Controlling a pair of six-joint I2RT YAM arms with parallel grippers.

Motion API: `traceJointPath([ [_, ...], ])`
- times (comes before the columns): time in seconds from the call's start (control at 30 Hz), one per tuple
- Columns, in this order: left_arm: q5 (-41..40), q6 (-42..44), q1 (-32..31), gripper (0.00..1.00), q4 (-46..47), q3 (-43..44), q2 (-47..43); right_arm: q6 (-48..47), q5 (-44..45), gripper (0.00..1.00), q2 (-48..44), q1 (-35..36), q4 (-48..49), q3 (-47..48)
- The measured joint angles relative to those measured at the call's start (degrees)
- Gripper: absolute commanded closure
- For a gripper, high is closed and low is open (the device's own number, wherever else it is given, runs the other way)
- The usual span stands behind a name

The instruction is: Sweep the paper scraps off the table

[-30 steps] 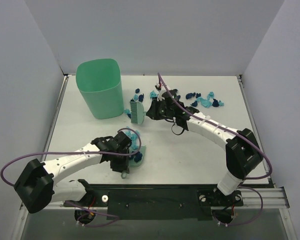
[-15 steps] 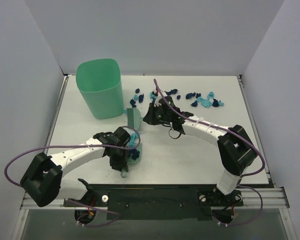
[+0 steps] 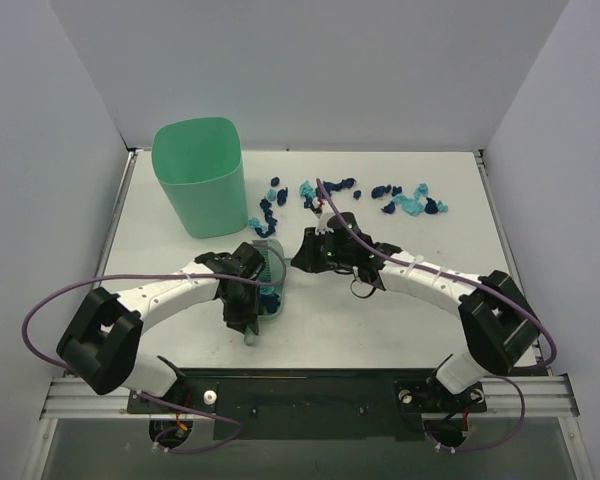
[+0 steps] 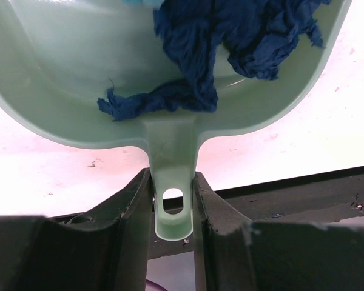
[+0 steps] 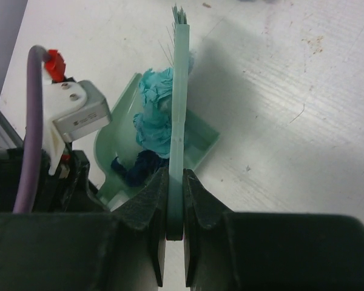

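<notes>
Many paper scraps [image 3: 410, 203] lie along the table [image 3: 380, 325] far edge in your top view. L wrist cam shows left gripper [image 4: 173, 185] clamped on dustpan [image 4: 67, 79] handle, navy bits inside. R wrist: right gripper [image 5: 175, 179] squeezes brush [image 5: 181, 91], turquoise wad in pan

Many small crumpled paper scraps [image 3: 408, 204], dark blue and light blue-green, lay in a loose row along the far side of the flat white table [image 3: 410, 320]. A few more sat piled in the green dustpan [image 4: 54, 79] nearer the front.
</notes>
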Motion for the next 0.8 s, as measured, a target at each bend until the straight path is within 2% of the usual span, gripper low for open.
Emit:
traceJointPath([
  [0.37,-1.0,0.7,0.1,1.00,0.5,0.7,0.9,0.9,0.0,1.00,-9.2,1.3,-5.2,-3.7],
  [0.8,-7.3,0.0,-0.1,1.00,1.7,0.7,-2.0,0.1,8.0,1.00,-18.9,1.2,-17.2,-0.6],
])
